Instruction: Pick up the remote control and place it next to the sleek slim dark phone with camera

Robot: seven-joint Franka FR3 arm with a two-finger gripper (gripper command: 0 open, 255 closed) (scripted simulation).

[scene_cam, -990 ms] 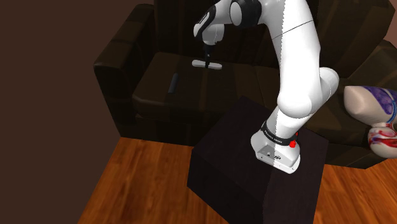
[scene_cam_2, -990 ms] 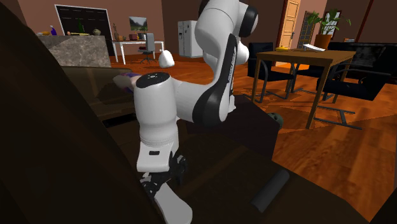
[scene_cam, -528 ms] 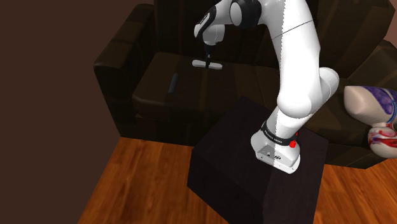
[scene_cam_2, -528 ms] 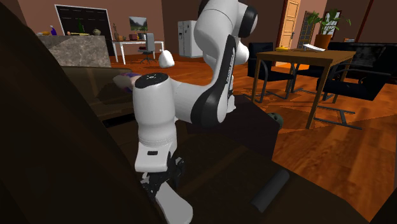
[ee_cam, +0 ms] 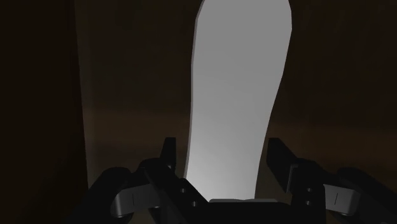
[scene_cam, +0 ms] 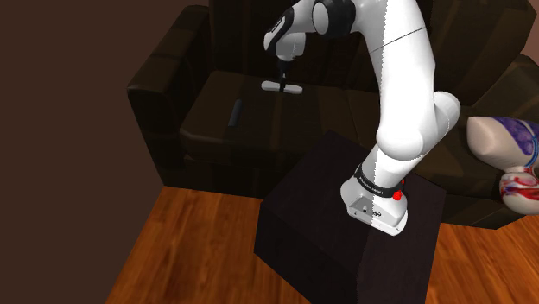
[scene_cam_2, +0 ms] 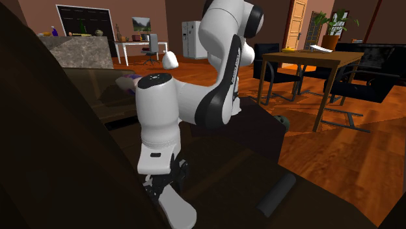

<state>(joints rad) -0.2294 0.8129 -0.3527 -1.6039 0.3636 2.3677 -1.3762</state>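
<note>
My claw (ee_cam: pixel 222 151) is down over the remote (ee_cam: pixel 238 83), open. One finger (ee_cam: pixel 168 158) stands on each side of the pale body, and a thin dark gap shows along one side, so I don't read it as gripped. The remote runs lengthwise away from the claw and lies flat on the dark sofa seat (scene_cam: pixel 203 129), close to the seat's back edge, under the backrest (scene_cam: pixel 233 39). The phone (scene_cam: pixel 234 114), a slim dark slab, lies nearer the middle of the seat, apart from the remote toward the shoulder view's left. The dark stand (scene_cam: pixel 315 216) sits against the seat's front edge on a wooden floor (scene_cam: pixel 190 250). Further off is a dining table (scene_cam_2: pixel 312 58).
</note>
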